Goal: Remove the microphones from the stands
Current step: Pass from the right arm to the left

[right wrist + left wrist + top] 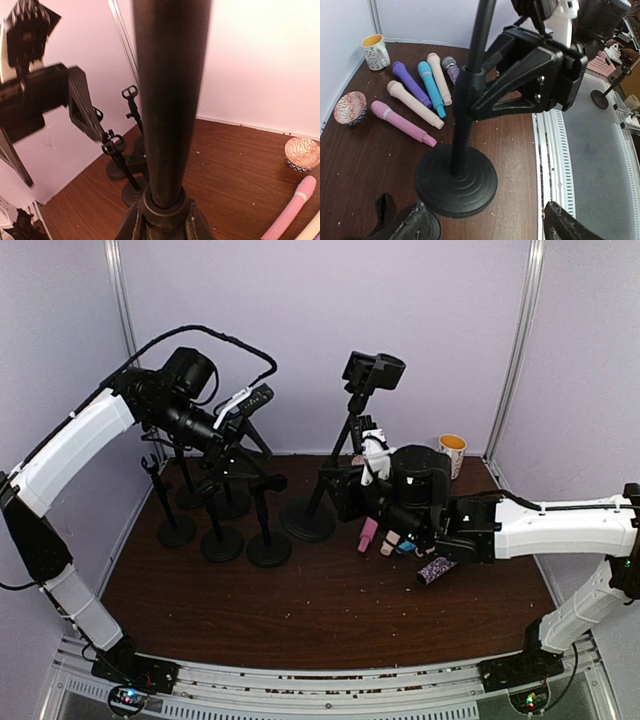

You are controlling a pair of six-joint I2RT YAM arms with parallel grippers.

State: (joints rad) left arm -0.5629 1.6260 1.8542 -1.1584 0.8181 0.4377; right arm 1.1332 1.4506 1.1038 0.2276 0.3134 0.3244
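My right gripper (470, 92) is clamped on the centre stand (456, 177), mid-pole. My left gripper (250, 402) is wide open and empty, far left. The black holder atop the stand looks empty, hard to tell. Risk: an off-axis pull tips the stand or slides the pole through my grip.

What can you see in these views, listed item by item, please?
Microphones: six; pink, blue, purple, two cream, one glittery; lying loose right of centre.
Tall stand: one, black, centre.
Small stands: about five, black, left.
Mug: one, white with yellow inside, back right.
Bowl: one, red-patterned, beside the microphones.
Table: one, dark brown.
Left claw: one, black, open, raised at left.
Right claw: one, black, shut on the tall stand's pole.
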